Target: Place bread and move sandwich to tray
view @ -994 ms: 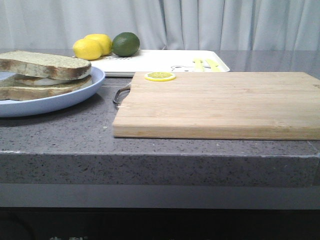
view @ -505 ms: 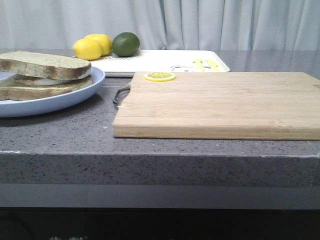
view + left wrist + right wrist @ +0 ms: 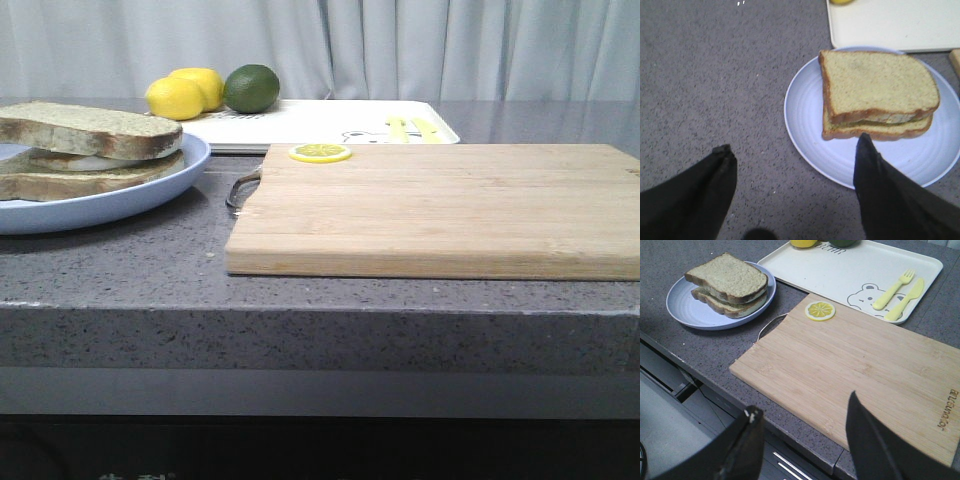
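Note:
The sandwich point(image 3: 88, 150), two brown-crusted slices with egg between, lies on the round light-blue plate point(image 3: 150, 195) at the left; it also shows in the left wrist view point(image 3: 877, 95) and the right wrist view point(image 3: 730, 284). The top slice is plain bread point(image 3: 875, 82). The white tray point(image 3: 330, 122) stands at the back; in the right wrist view point(image 3: 840, 270) it bears a bear print and yellow fork and knife. My left gripper point(image 3: 792, 145) is open, above the counter at the plate's rim, one finger over the plate. My right gripper point(image 3: 802, 412) is open above the counter's front edge.
A wooden cutting board point(image 3: 440, 205) with a metal handle fills the middle and right, a lemon slice point(image 3: 320, 153) at its far left corner. Two lemons point(image 3: 185, 93) and an avocado point(image 3: 251, 88) sit at the tray's far left end. The counter edge point(image 3: 320, 310) runs in front.

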You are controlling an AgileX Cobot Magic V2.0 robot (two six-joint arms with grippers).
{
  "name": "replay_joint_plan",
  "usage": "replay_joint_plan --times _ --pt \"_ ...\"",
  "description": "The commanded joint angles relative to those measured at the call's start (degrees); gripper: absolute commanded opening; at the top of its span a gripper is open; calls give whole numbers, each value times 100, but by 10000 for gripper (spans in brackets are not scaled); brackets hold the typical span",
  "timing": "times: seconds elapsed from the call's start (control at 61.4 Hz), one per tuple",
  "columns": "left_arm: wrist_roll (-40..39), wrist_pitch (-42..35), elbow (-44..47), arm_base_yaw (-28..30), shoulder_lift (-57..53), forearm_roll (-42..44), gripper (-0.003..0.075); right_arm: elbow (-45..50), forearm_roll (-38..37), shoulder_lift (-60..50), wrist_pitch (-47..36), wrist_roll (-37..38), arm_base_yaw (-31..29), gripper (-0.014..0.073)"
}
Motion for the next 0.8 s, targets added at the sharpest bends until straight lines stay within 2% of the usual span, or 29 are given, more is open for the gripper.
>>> replay_joint_plan --times 0.0,0.147,0.228,0.359,0.473,0.782 --pt "-7 18 -503 157 509 62 491 -124 -9 10 -385 -21 -27 402" --pt "-7 300 -1004 747 1600 -147 491 -124 -9 10 -385 -21 -27 402" --pt "42 497 -1340 1093 2211 -620 491 -124 -9 10 -385 -21 -27 402" --pt "612 575 -1641 1490 2989 -1562 491 -124 -9 10 -385 -21 -27 402" --pt "1039 650 -1807 1582 3509 -2296 491 -124 -9 10 -385 -21 -27 402" --pt "1310 627 -1829 1582 4344 -2734 491 -124 -9 10 -385 -21 -27 402"
